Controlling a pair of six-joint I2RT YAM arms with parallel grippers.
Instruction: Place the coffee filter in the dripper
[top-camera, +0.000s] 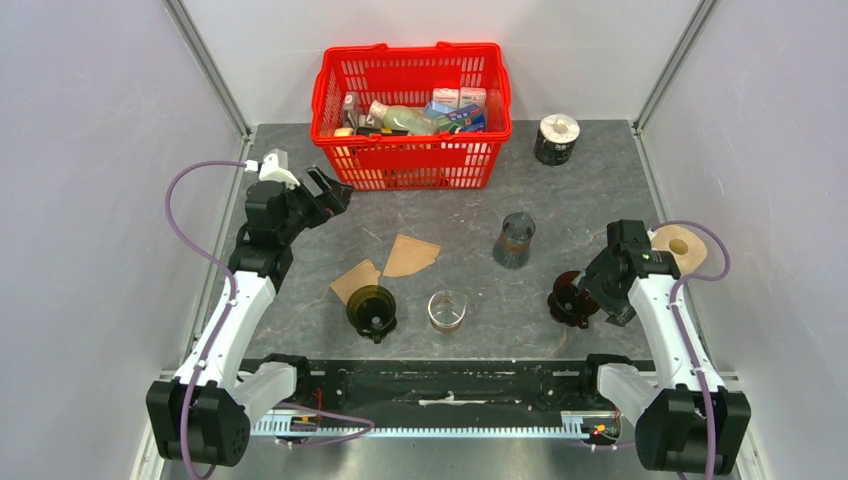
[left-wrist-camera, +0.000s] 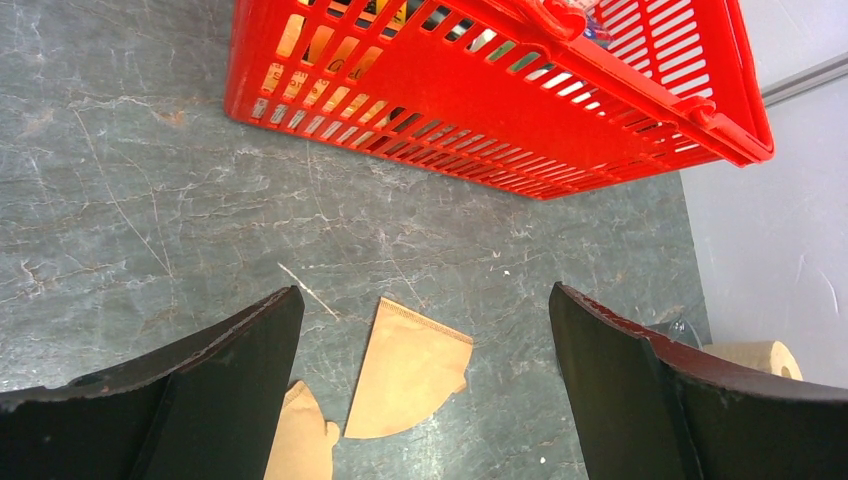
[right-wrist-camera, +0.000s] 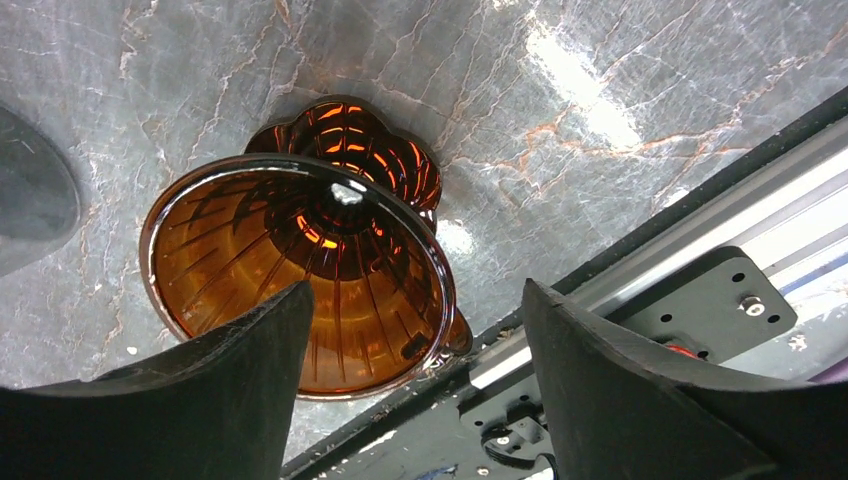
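Two brown paper coffee filters lie flat on the table, one (top-camera: 410, 255) (left-wrist-camera: 410, 375) nearer the basket and one (top-camera: 355, 280) (left-wrist-camera: 300, 440) beside a dark dripper (top-camera: 373, 310). My left gripper (top-camera: 335, 192) (left-wrist-camera: 425, 290) hangs open above the table, short of the filters, with nothing between its fingers. An amber glass dripper (top-camera: 570, 298) (right-wrist-camera: 300, 260) stands upright on its base near the front rail. My right gripper (top-camera: 588, 290) (right-wrist-camera: 415, 290) is open right at it, and the near rim of the dripper reaches between the fingers.
A red basket (top-camera: 410, 160) (left-wrist-camera: 500, 110) of groceries stands at the back. A grey cup (top-camera: 515, 240), a clear glass (top-camera: 447, 310), a black cylinder (top-camera: 557, 140) and a brown paper roll (top-camera: 680, 247) are also on the table. The black front rail (right-wrist-camera: 640, 240) runs close by the amber dripper.
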